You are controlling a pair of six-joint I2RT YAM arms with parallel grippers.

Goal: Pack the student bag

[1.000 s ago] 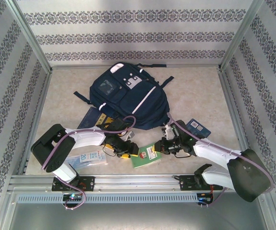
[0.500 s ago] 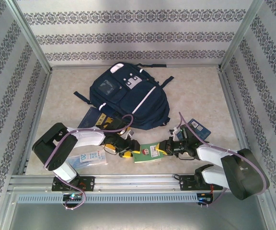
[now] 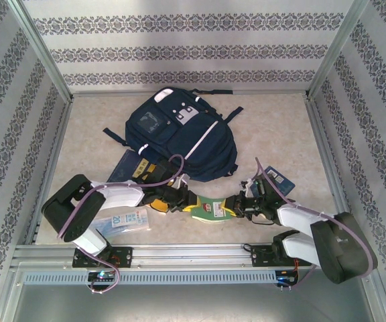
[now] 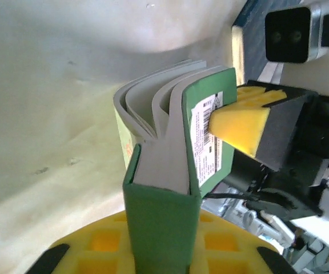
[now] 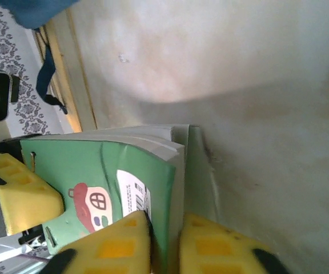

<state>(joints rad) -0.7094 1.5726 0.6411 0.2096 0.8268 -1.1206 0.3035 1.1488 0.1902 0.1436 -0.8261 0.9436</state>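
I log a beige table [image 3: 280, 127]. The student bag [image 3: 179, 137] lies beyond the left gripper [image 3: 187, 201]. A dark blue book [image 3: 120, 166] and a clear printed packet [image 3: 122, 221] lie to its left. A blue booklet [image 3: 278, 178] lies just right of the right gripper [image 3: 228, 206].

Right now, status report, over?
Left tool and right tool both shut on the green paperback book. Navy-blue fabric backpack lies behind it, apart. Lilac cable loops at its near edge.

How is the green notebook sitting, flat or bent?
Bent. The green notebook bows between the left end effector and the right end effector, each gripping an end, and its pages fan apart.
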